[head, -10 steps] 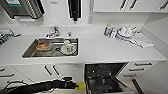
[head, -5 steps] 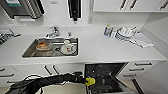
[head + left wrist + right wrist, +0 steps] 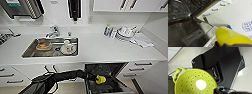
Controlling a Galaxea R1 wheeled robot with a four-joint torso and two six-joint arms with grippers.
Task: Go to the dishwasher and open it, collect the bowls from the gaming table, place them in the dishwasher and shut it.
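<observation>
The dishwasher (image 3: 106, 72) stands open under the counter, its door (image 3: 186, 32) folded down and its dark rack showing. My left arm reaches in from the left, and my left gripper (image 3: 96, 78) is shut on a yellow-green bowl (image 3: 101, 79) held over the open door. That bowl (image 3: 230, 36) looms close in the left wrist view, with a bit of blue (image 3: 229, 26) behind it. A second yellow-green bowl (image 3: 196, 82), perforated and with a loop handle, hangs above the floor in my right gripper (image 3: 218, 91), which is shut on its rim. The gaming table is out of view.
A sink (image 3: 32, 48) holds an orange bowl (image 3: 43, 45) and white dishes. More white dishes (image 3: 125, 33) and a cloth lie at the counter's right. White drawers (image 3: 140, 68) flank the dishwasher. Wall cupboards hang above.
My left arm has swung to the right, carrying the yellow-green bowl from in front of the cabinet doors to over the open dishwasher.
</observation>
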